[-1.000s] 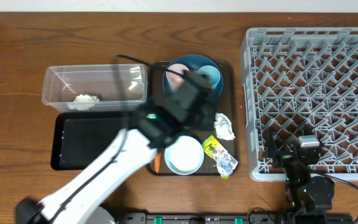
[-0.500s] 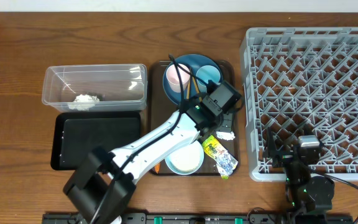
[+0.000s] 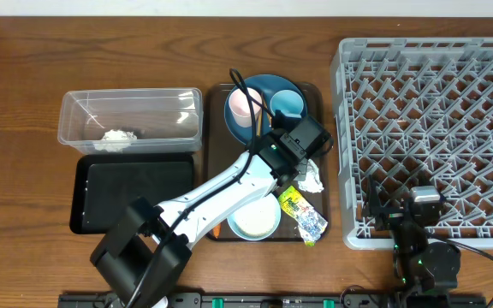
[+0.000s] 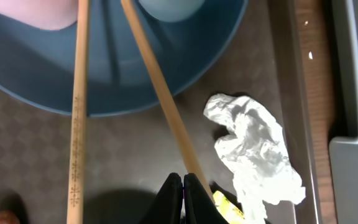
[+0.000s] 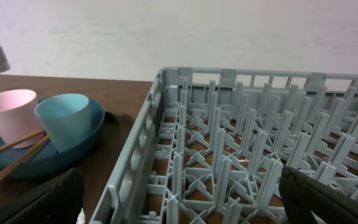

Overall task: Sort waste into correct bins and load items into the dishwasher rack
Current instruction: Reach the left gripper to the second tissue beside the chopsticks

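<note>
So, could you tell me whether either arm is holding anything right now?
Nothing: the left fingers are shut empty; the right fingers stand open, empty.

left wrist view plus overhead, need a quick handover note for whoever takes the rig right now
Left gripper: shut, empty, over the brown tray, beside the crumpled paper and chopsticks.
Right gripper: open, empty, at the dishwasher rack near edge.
Done: crumpled white paper lies in the clear tub.
Left: paper, snack wrapper and carrot to the tub or black tray. Blue plate with pink cup and light blue cup, white bowl and chopsticks go into the rack, which holds nothing yet.
</note>
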